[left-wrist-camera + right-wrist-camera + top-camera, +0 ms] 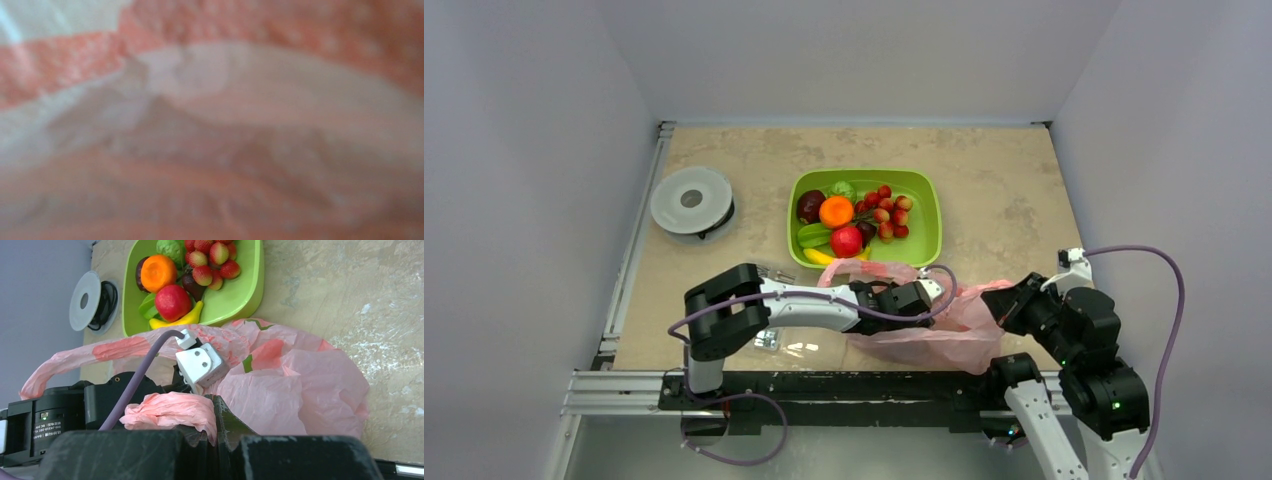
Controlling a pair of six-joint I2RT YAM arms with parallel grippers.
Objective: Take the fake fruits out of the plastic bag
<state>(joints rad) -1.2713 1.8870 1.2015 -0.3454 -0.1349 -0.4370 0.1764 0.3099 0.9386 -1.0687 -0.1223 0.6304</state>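
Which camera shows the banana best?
Right wrist: the banana lies close and sharp by the tray's near rim. The top view shows it small and partly hidden. The left wrist shows only blurred bag.

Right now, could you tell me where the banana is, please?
In the top view, the banana lies in the near left corner of the green tray, beside the red fruit, just beyond the bag.

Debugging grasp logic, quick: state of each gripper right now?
Left gripper: inside the plastic bag, jaws hidden, cannot tell.
Right gripper: closed on the plastic bag's bunched edge.
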